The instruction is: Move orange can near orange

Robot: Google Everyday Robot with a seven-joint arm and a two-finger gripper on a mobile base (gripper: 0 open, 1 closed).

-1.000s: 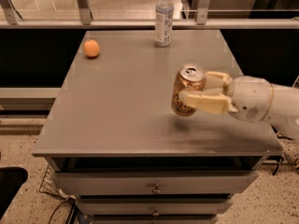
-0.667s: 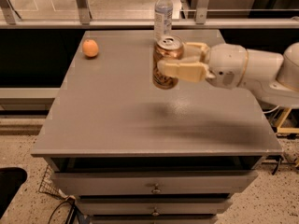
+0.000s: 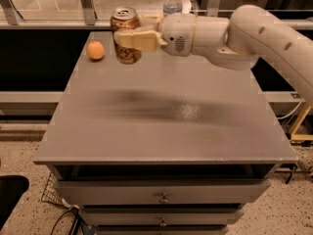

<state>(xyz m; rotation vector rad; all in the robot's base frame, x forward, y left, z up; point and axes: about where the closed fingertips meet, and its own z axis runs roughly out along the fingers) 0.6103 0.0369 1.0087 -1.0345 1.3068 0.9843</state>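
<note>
Presently logged, item by item.

- Gripper (image 3: 131, 32): located over the far left part of the table (image 3: 171, 126). It is clamped on the can (image 3: 125, 37), with one pale finger laid across the can's near side and the other behind it.
- Can: held upright, pull-tab top uppermost. A second ago it was held right of centre over the middle of the table. It has since been carried leftward and farther back in two stages. It is now seen just right of the orange (image 3: 96, 50), with a narrow gap between them in this view.
- Height of can: judged to be still off the surface, since a blurred shadow (image 3: 142, 104) is cast well nearer on the tabletop. Contact with the table cannot be confirmed.
- Orange: unmoved at the far left corner region and not touched.
- Bottle (image 3: 172, 1): unmoved at the far edge, now partly hidden behind the arm (image 3: 254, 28).
- Drawers (image 3: 164, 197): closed, below the near edge.

Task standing: the carry is judged nearly complete. What remains is for the can to be lowered beside the orange and released. Some care is called for so that the orange is not nudged and set rolling.
</note>
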